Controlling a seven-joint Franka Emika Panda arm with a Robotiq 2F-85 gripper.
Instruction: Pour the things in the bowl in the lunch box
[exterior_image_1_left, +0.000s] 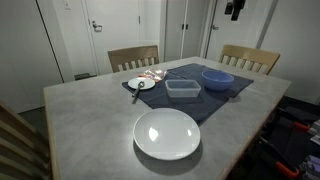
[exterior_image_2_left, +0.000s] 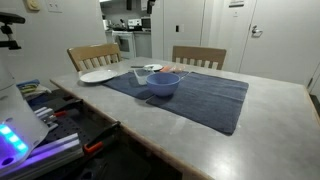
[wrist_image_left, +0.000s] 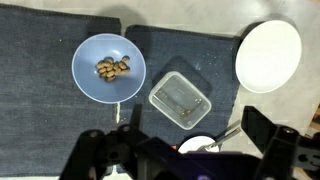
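Note:
The blue-purple bowl (exterior_image_1_left: 217, 79) stands on a dark blue cloth (exterior_image_1_left: 205, 100) and also shows in an exterior view (exterior_image_2_left: 163, 84). In the wrist view the bowl (wrist_image_left: 108, 68) holds several small brown pieces (wrist_image_left: 114, 68). The clear lunch box (exterior_image_1_left: 183, 88) lies beside the bowl, empty, apart from it (wrist_image_left: 180, 99). My gripper (exterior_image_1_left: 233, 8) hangs high above the table, open and empty. In the wrist view its fingers (wrist_image_left: 190, 118) frame the lunch box from far above.
A large white plate (exterior_image_1_left: 167, 133) lies on the bare tabletop (wrist_image_left: 268, 55). A small white saucer (exterior_image_1_left: 140, 84) with a utensil (wrist_image_left: 228, 132) sits on the cloth's corner. Two wooden chairs (exterior_image_1_left: 133, 57) stand at the far side.

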